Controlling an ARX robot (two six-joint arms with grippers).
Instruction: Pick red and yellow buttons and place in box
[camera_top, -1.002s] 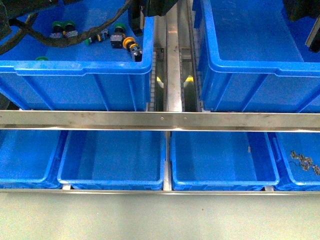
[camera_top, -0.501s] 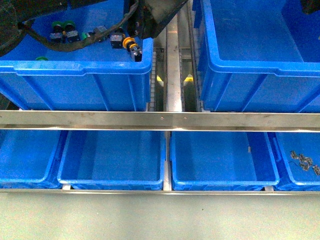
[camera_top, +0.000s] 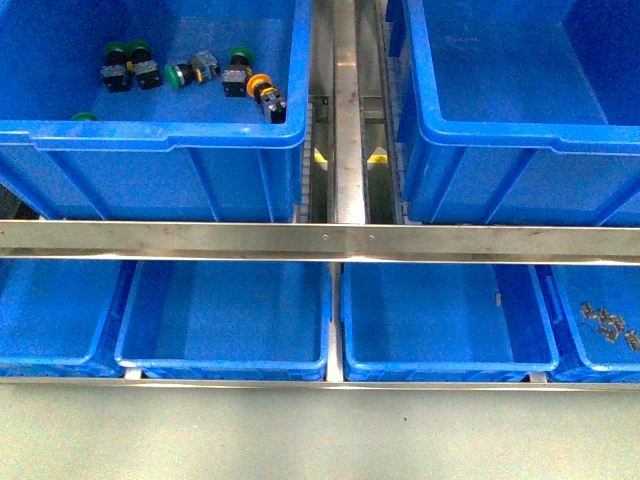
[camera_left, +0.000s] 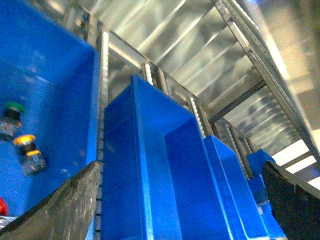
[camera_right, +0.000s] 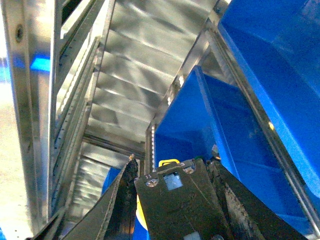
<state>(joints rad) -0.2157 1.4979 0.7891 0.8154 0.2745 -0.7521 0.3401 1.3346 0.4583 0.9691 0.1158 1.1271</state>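
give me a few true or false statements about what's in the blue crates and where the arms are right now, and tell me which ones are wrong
1. A yellow-capped button lies in the upper left crate. True.
2. The upper right crate is full of buttons. False: no buttons show in it.
3. Green-capped switches share the crate with the yellow one. True.
4. Both arms show in the front view. False: neither arm is in it.
5. The left gripper is clamped on a button. False: its fingers stand wide apart with nothing between.
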